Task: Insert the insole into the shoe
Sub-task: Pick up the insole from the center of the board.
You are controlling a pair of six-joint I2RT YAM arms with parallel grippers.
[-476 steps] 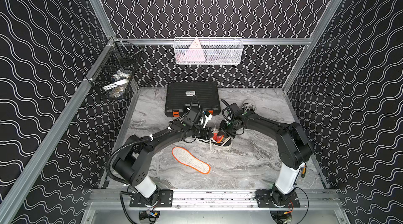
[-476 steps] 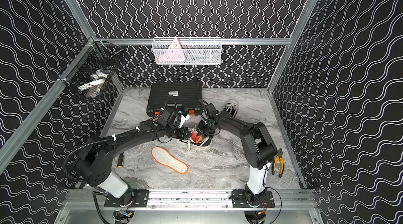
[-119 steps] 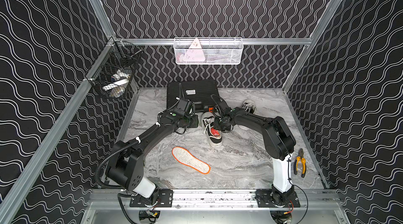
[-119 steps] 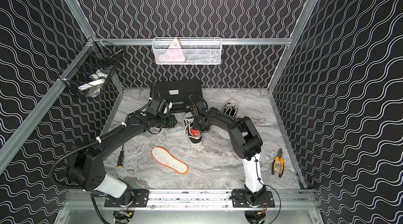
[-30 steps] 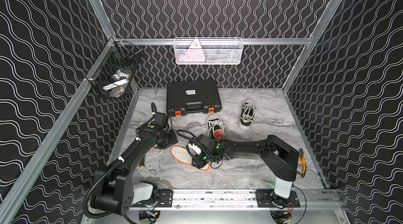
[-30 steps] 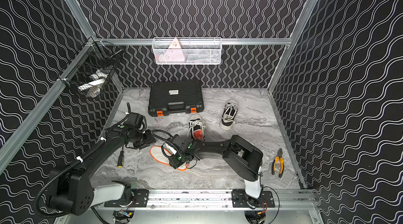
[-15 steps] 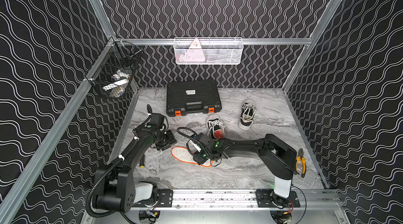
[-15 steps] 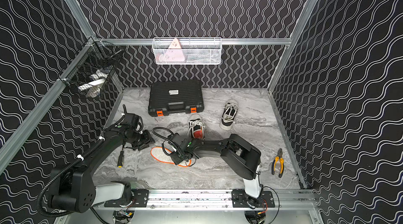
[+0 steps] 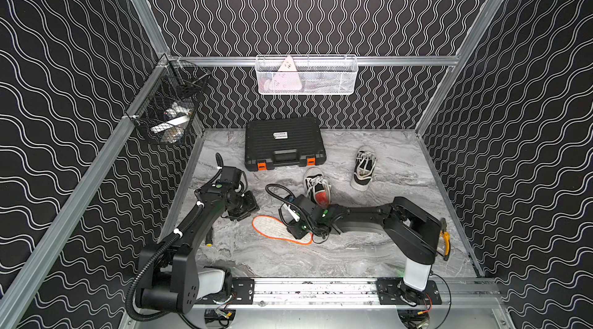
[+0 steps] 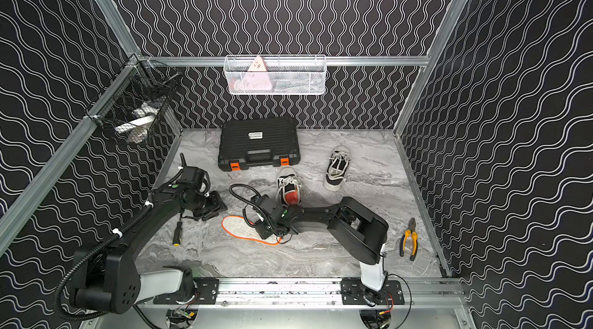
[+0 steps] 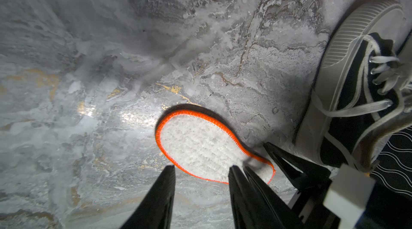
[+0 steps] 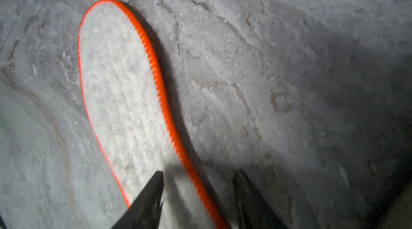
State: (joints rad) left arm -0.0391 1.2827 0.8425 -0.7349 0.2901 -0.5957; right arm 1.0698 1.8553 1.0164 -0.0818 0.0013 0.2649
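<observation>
Right fingers [image 12: 147, 198] parted astride insole [image 12: 120, 96] edge, left fingers [image 11: 156, 198] parted, empty

Fleecy orange-edged insole [image 12: 124, 96], canvas shoe [image 11: 356, 96], glossy marble-look table [image 9: 353, 253]

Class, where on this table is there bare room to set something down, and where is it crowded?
Free: the strip between insole and front rail; the patch between far shoe, pliers and right wall. Crowded: the middle, with left gripper, right gripper, insole, near shoe.

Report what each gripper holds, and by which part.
Nothing is held. The right gripper stands open astride the orange edge of the insole; the left gripper is open, empty.
</observation>
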